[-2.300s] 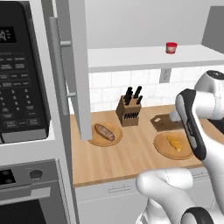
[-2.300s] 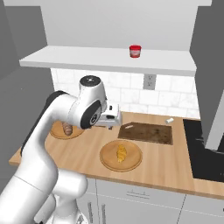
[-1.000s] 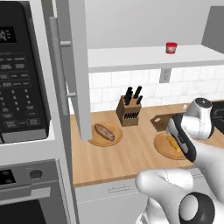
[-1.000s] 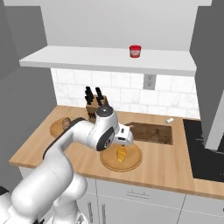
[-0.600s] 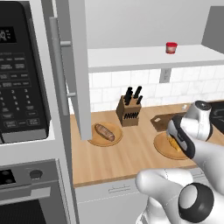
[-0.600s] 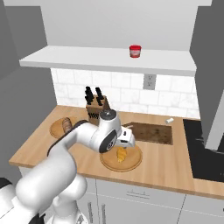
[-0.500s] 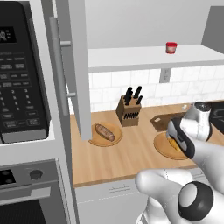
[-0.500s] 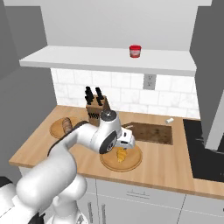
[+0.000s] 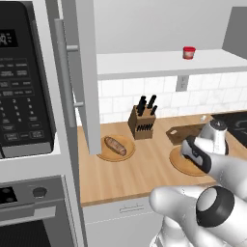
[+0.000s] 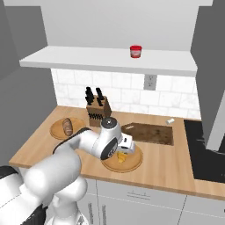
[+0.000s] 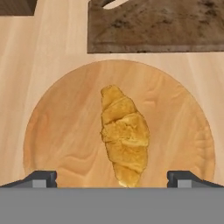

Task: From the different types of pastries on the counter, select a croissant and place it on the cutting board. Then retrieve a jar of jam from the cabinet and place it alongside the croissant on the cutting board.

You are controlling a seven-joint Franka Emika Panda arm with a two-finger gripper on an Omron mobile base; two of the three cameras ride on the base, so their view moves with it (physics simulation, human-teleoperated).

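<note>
The golden-yellow croissant (image 11: 124, 136) lies lengthwise on a round light-wood plate (image 11: 57, 131), directly below my open gripper (image 11: 112, 178); one fingertip (image 11: 41, 178) stands well off each side of it. In the right base view the gripper (image 10: 124, 149) hovers just over the croissant (image 10: 121, 158) on its plate. The dark brown cutting board (image 10: 149, 133) lies bare just behind that plate. The brown streaked pastry (image 9: 116, 145) rests on a second round plate at the left. The red jar of jam (image 10: 136, 51) stands on the white shelf of the open cabinet (image 9: 85, 77). The counter (image 10: 176, 167) carries all of this but the jar.
A brown knife block (image 10: 96, 113) stands at the tiled wall behind the plates. The black microwave (image 9: 21, 82) and oven sit at the left. A dark cooktop (image 10: 206, 154) borders the counter on the right. A small white object (image 10: 169, 121) lies near the board's far corner.
The arm has swung down from above the counter and lowered the open gripper over the croissant's plate. Pastries, board and jar stayed in place.
</note>
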